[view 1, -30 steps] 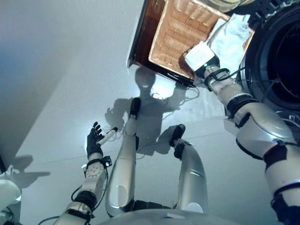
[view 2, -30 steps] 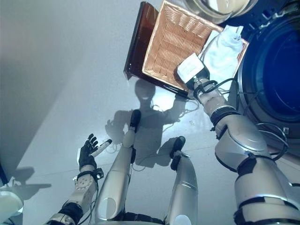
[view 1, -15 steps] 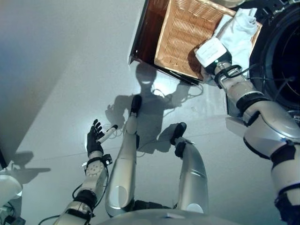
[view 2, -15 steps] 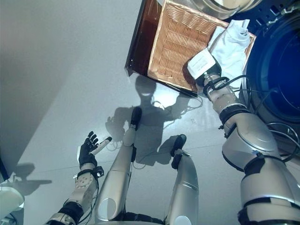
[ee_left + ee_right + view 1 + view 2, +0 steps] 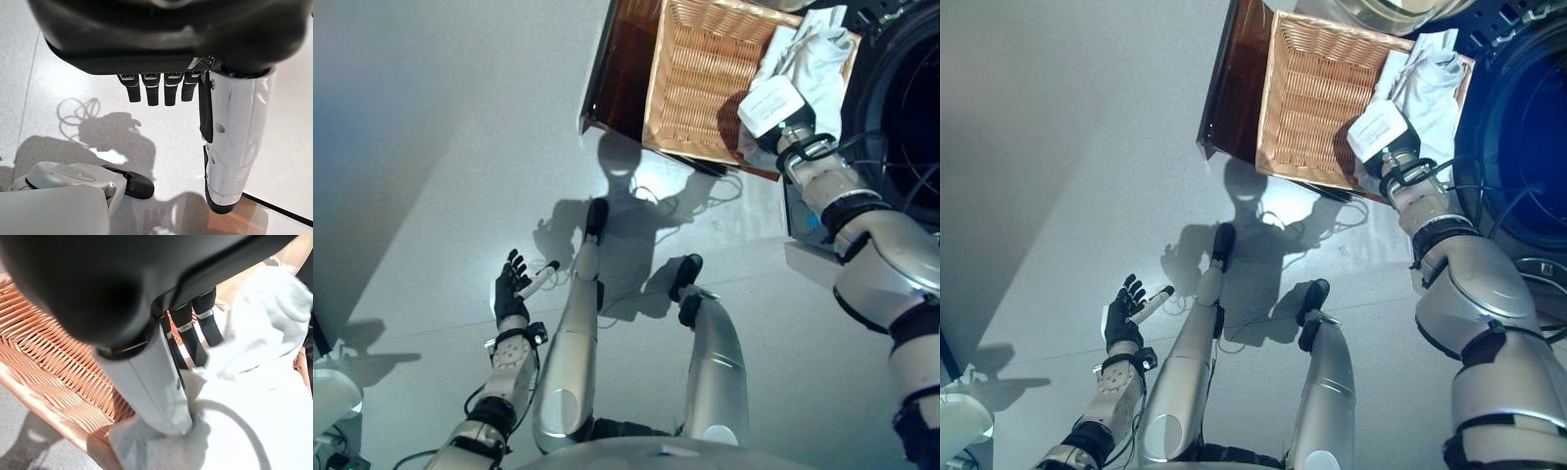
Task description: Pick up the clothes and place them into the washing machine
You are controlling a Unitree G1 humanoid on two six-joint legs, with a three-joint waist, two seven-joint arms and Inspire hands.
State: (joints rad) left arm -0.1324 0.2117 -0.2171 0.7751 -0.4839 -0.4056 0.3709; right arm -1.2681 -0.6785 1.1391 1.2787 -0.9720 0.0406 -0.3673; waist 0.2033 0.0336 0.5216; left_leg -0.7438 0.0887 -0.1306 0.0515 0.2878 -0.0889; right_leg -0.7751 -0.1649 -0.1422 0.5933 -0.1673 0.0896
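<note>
1. Nearest us, our left hand (image 5: 510,294) hangs over the pale grey floor (image 5: 440,176), fingers straight, holding nothing.
2. Further out, our right hand (image 5: 190,333) reaches into the woven wicker basket (image 5: 690,88), straight fingers touching the crumpled white cloth (image 5: 813,64) at its washer-side edge.
3. Beyond, the dark round washing machine drum (image 5: 911,117) gapes.

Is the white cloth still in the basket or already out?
In. The cloth lies bunched in the basket, the right hand reaching onto it with straight fingers.
</note>
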